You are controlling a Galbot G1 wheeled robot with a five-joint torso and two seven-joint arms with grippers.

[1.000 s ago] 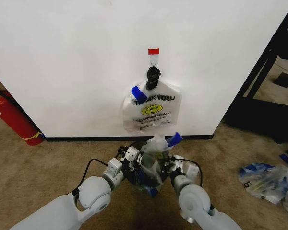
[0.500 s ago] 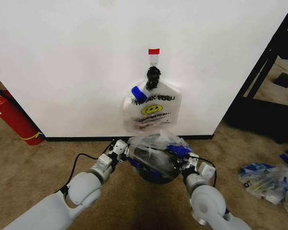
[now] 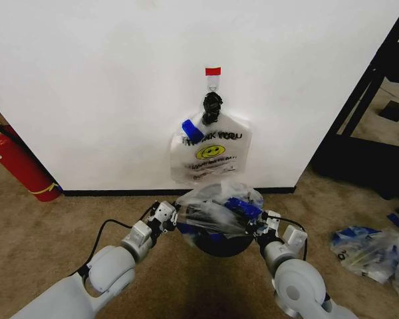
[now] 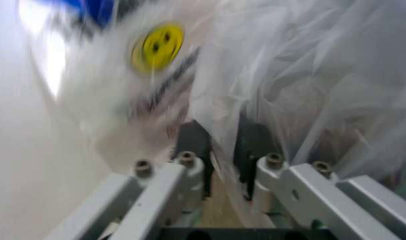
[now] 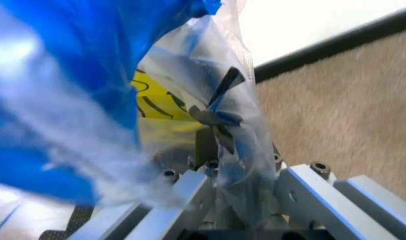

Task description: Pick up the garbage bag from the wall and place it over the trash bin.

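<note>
Right gripper holds garbage bag (image 3: 213, 211) over trash bin (image 3: 221, 244).

Both arms reach forward and low, elbows bent outward, forearms angling toward each other. The left gripper (image 3: 169, 214) sits at the left side of the garbage bag (image 3: 213, 211), its jaws opening around a fold of the clear plastic (the dark pads (image 4: 193, 145) stand apart with the film between them). The right gripper (image 3: 261, 226) sits opposite at the right side, jaws clamped on the bag's edge. The wrists are roughly level with each other.
</note>
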